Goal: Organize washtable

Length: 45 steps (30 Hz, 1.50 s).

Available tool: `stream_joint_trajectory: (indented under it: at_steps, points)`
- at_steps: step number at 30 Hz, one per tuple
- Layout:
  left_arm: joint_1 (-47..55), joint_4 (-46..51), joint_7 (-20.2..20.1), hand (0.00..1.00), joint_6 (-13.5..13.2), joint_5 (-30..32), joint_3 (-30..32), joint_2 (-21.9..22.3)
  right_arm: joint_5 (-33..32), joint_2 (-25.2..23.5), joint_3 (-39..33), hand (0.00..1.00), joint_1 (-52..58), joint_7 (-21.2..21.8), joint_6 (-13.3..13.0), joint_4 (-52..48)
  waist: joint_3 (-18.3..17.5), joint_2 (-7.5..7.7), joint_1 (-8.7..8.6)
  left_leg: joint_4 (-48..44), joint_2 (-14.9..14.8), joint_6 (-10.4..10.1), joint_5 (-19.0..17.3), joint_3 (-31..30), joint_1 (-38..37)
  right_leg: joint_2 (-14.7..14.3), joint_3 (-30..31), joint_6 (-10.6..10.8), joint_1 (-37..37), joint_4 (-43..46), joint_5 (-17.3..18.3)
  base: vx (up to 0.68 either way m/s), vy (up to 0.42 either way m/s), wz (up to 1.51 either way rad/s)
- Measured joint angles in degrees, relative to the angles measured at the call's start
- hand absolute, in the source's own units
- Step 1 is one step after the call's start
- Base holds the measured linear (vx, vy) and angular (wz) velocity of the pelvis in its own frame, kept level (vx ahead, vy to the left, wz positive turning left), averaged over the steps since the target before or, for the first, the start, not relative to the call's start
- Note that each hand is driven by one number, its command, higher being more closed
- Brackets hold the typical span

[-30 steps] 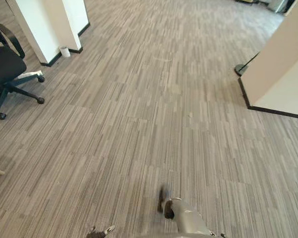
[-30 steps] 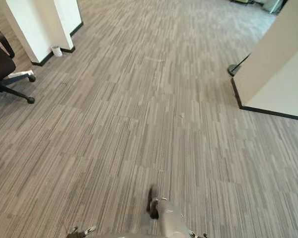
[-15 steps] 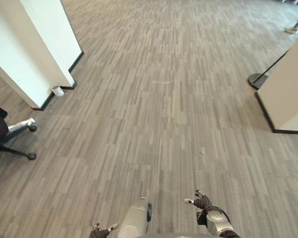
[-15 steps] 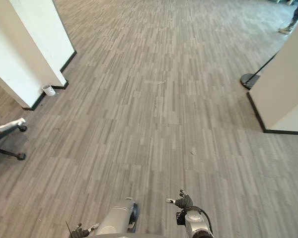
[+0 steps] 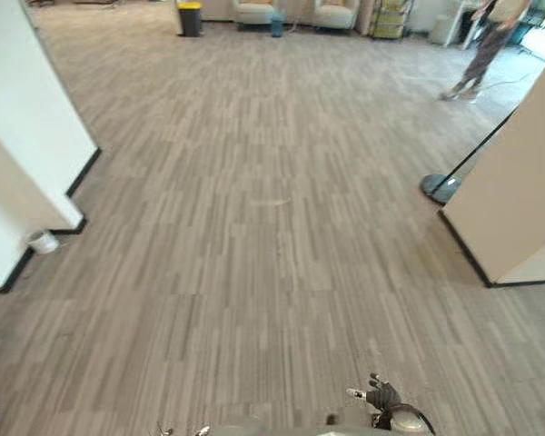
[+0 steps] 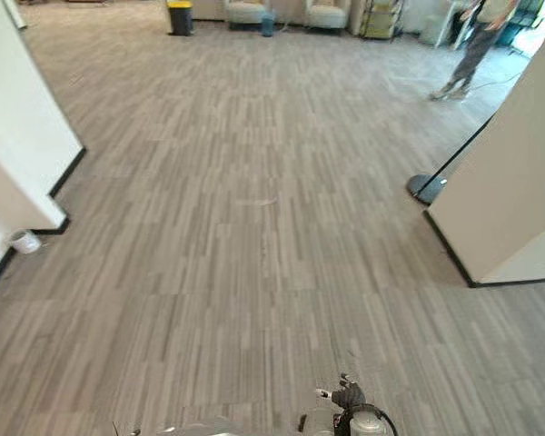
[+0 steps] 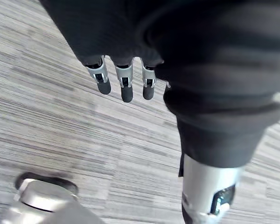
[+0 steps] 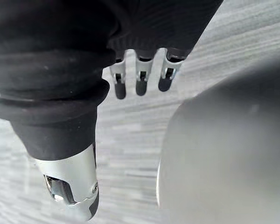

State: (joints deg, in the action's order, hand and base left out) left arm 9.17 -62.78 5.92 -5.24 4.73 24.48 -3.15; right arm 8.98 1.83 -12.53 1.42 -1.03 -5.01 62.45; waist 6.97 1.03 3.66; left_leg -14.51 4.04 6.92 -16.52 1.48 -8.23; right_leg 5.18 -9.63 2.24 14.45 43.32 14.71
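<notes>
Grey striped carpet point(image 5: 272, 236) stretches out in front of me. My right hand point(image 5: 381, 396) shows at the bottom edge of the left eye view, low over the carpet. In the right wrist view its fingers point(image 8: 140, 80) hang straight and relaxed with nothing in them. In the left wrist view, my left hand point(image 7: 126, 87) hangs the same way above the carpet, its fingers straight and empty.
A white pillar point(image 5: 23, 145) stands at the left with a small white cup point(image 5: 43, 241) at its foot. A beige partition point(image 5: 518, 191) and a floor stand base point(image 5: 439, 187) are at the right. A person point(image 5: 483, 45) walks far right. Armchairs point(image 5: 254, 11) and a bin point(image 5: 190, 16) line the back.
The whole picture has shifted as the camera moved forward and tilted up: the office chair has almost left the view, the pillar has slid left, and the room's far end has come into sight.
</notes>
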Motion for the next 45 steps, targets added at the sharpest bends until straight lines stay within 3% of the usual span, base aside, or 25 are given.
stream_joint_trajectory:
  at_steps: [3,5,6,8,9,10,11,14,16,18,19,20,21,24,26,27,28,29,31,33,36,37,40,42,45]
  points:
    - [-2.51,0.45,0.32,0.00,-0.11,0.61,0.07,0.72,-1.11,-0.30,-0.78,0.00,0.30,-0.10,0.06,-0.96,-0.22,0.60,-0.18,4.09,0.31,-1.26,-1.72,-2.25,-3.27,-1.40,-1.07,0.42,3.60,-30.48,-9.39,0.49,0.016,0.22]
    - [-2.30,0.47,0.44,0.00,-0.07,0.75,1.01,1.31,-2.41,-0.85,-1.21,0.00,0.11,-0.14,0.32,-1.21,-0.45,0.68,-1.71,5.70,-0.37,-4.19,-3.72,-4.67,-7.14,-1.98,-1.16,-0.48,3.94,-36.54,-12.91,0.58,-0.082,0.70]
    - [-0.15,0.65,0.43,0.00,-0.17,1.35,1.46,1.26,-2.66,-1.12,-1.21,0.00,0.26,-0.31,0.37,-1.65,-1.51,-0.20,-3.09,3.59,-2.51,-7.37,-5.49,-7.42,-9.35,-3.34,-3.08,-3.94,3.82,-33.83,-15.36,0.82,-0.164,0.94]
    - [0.97,1.19,0.44,0.00,-0.20,1.65,3.23,1.77,-2.58,-1.14,-1.47,0.00,1.04,-0.40,0.65,-1.17,-3.48,-0.41,-2.60,-4.64,-3.49,-7.51,-5.56,-9.57,-7.39,-4.98,-2.73,-7.28,3.67,-30.99,-22.44,0.75,-0.166,0.40]
    - [1.47,1.19,0.47,0.00,0.11,1.65,5.56,3.04,-2.46,-0.53,-1.51,0.00,0.99,-0.27,0.84,-1.13,-4.49,-2.94,-2.38,-15.19,-5.15,-9.15,-4.33,-9.20,-3.04,-6.95,-3.56,-5.73,2.54,-30.03,-20.77,0.62,-0.111,-0.07]
    - [1.34,1.21,0.52,0.00,0.21,1.66,6.46,3.73,-2.38,0.12,-1.27,0.00,0.88,-0.27,0.92,-1.25,-4.40,-3.22,-2.47,-20.82,-5.56,-10.61,-1.30,-8.40,-0.41,-7.67,-3.55,-6.15,1.66,-30.21,-19.46,0.76,-0.112,-0.48]
    - [1.54,1.21,0.49,0.00,0.44,1.65,7.32,5.09,-2.31,0.78,0.25,0.00,0.94,-0.30,1.15,-1.59,-4.19,-3.58,-1.97,-31.55,-6.26,-10.69,10.49,-4.32,4.49,-9.31,-1.29,-6.71,-1.61,-32.64,-18.37,0.74,-0.064,-0.78]
    - [1.32,1.43,0.43,0.00,0.33,1.50,4.63,4.27,-2.32,1.46,0.44,0.00,0.17,-0.61,1.82,0.53,-2.53,-4.15,-0.93,-46.49,-12.86,-6.98,4.57,6.12,12.59,-10.93,3.07,-8.32,-12.31,-38.90,-16.94,0.68,-0.035,-0.58]
    - [1.40,1.47,0.42,0.00,0.02,0.96,2.92,3.89,-2.32,1.42,0.30,0.00,-0.59,-1.37,2.19,2.19,-1.59,-3.26,0.59,-42.53,-12.89,-7.27,-0.12,8.03,15.37,-9.84,5.84,-9.07,-19.22,-40.05,-15.82,0.63,0.030,-0.67]
    - [2.29,1.45,0.43,0.00,-0.34,0.39,1.76,3.41,-2.32,1.60,0.27,0.00,-1.47,-1.42,2.07,2.65,-1.65,-2.40,1.48,-29.64,-10.11,-8.45,-1.11,7.61,19.28,-7.11,7.49,-6.45,-23.18,-40.31,-11.54,0.50,0.105,-0.80]
    - [2.72,1.32,0.46,0.00,-0.36,0.37,0.35,3.46,-2.31,2.20,0.54,0.00,-1.95,-1.47,1.85,2.57,-1.75,-3.52,2.06,-19.51,-8.90,-9.41,-0.26,4.81,22.23,-6.25,7.58,-4.22,-24.56,-40.82,-8.27,0.31,0.119,-0.50]
    - [2.84,0.90,0.39,0.00,-0.30,0.37,-0.16,3.69,-2.32,2.74,0.48,0.00,-1.92,-1.50,1.75,2.55,-1.76,-4.86,1.90,-14.18,-8.79,-10.51,0.77,2.32,23.19,-6.71,7.32,-4.15,-25.17,-41.16,-7.39,0.48,0.258,-0.25]
    - [4.00,0.11,0.37,0.00,-0.27,0.35,-0.06,3.45,-2.30,3.11,0.40,0.00,-1.33,-1.58,1.91,3.05,-2.07,-4.97,2.39,-6.75,-6.87,-9.72,10.57,-0.85,23.88,-5.53,7.64,-3.04,-27.11,-41.62,-5.14,0.44,0.259,0.03]
    - [4.97,0.54,0.40,0.00,-0.24,0.26,1.25,2.60,-2.18,1.93,1.55,0.00,-1.15,-1.81,1.87,2.68,-1.61,-2.98,3.76,-11.73,-3.75,-6.44,11.95,0.42,24.87,-2.41,8.10,-2.58,-29.17,-42.59,-4.99,0.56,0.261,0.20]
    - [5.11,0.94,0.37,0.00,-0.16,-0.19,5.76,2.83,-2.10,0.40,1.70,0.00,-1.60,-1.61,1.64,1.71,-1.05,-2.19,5.60,-23.46,-4.20,-7.64,10.54,3.06,33.36,-1.53,8.57,-1.13,-30.45,-41.25,-4.70,0.37,0.191,-0.01]
    - [7.33,1.05,0.45,0.00,-0.01,-0.64,7.14,3.55,-2.10,-0.13,1.41,0.00,-0.76,-1.57,1.54,0.86,-3.12,-3.96,6.80,-13.41,-6.97,-6.74,15.09,2.74,31.99,-3.06,9.75,-0.04,-30.67,-39.64,-3.86,0.34,0.172,-0.37]
    - [8.18,0.80,0.42,0.00,0.07,-0.66,7.14,3.35,-2.10,-0.48,0.90,0.00,-0.56,-1.45,1.54,0.20,-3.41,-3.90,6.53,-13.82,-6.99,-3.47,12.48,3.71,31.76,-2.75,10.17,0.84,-31.03,-38.06,-2.48,0.38,0.219,-0.27]
    - [8.64,0.64,0.44,0.00,0.43,-0.69,7.49,2.90,-2.09,-1.76,-0.61,0.00,0.78,-1.31,1.34,0.03,-4.37,-1.73,6.34,-13.62,-3.85,-3.39,9.96,4.77,30.29,0.46,10.39,2.34,-29.77,-32.11,0.41,0.37,0.248,0.08]
    - [8.00,0.70,0.24,0.00,0.37,-0.69,6.84,3.47,-2.14,-1.57,-3.30,0.00,2.34,-1.16,1.63,0.11,-5.82,-0.99,5.86,-11.79,-0.52,-1.68,8.09,5.14,27.28,2.64,12.29,3.32,-23.45,-16.04,0.34,0.35,0.254,0.25]
    - [7.45,0.64,0.23,0.00,0.38,-0.69,4.62,2.80,-2.41,-1.29,-6.27,0.00,3.74,-1.09,1.65,0.00,-5.33,-0.13,3.25,-8.94,3.21,0.53,6.40,5.02,21.44,3.81,16.75,5.47,-14.95,6.79,-10.22,0.33,0.248,0.29]
    - [7.01,0.74,0.23,0.00,0.53,-0.64,3.23,2.29,-4.08,-1.34,-7.25,0.00,4.46,-1.02,1.44,-0.88,-4.50,-0.53,1.90,-4.73,4.14,0.96,5.33,4.21,13.55,3.28,14.23,1.90,-8.92,19.28,-10.94,0.35,0.213,0.10]
    - [5.52,0.69,0.17,0.00,0.51,-0.57,2.41,1.70,-4.24,-1.47,-6.98,0.00,4.27,-0.97,0.81,-1.28,-4.42,-0.36,0.30,-0.73,4.03,1.36,5.09,1.24,7.78,1.35,9.37,-0.62,-5.81,18.85,-7.09,0.22,0.108,0.42]
    - [1.81,1.04,0.06,0.00,0.38,-0.46,2.14,1.80,-4.53,-1.51,-7.03,0.00,4.23,-1.08,0.23,-1.50,-4.41,-0.09,-0.20,1.98,3.70,1.01,4.39,-1.99,2.95,-0.82,3.91,-0.09,-2.34,5.87,-1.87,0.27,0.074,0.60]
    - [0.60,1.54,0.24,0.00,0.40,0.23,2.13,2.03,-4.82,-1.51,-6.74,0.00,4.14,-1.18,0.21,-2.15,-4.29,0.14,-0.27,2.49,3.70,0.59,2.80,-3.60,1.06,-1.63,1.07,-0.27,-0.41,-6.20,-1.92,0.38,0.038,0.47]
    - [0.41,1.72,0.52,0.00,0.40,1.12,2.13,2.30,-4.99,-1.51,-5.39,0.00,3.92,-1.43,0.41,-2.59,-4.17,0.37,-0.58,3.60,3.56,0.60,-0.73,-5.48,-2.79,-4.05,-0.45,-0.90,1.10,-26.69,-7.98,0.51,0.021,0.21]
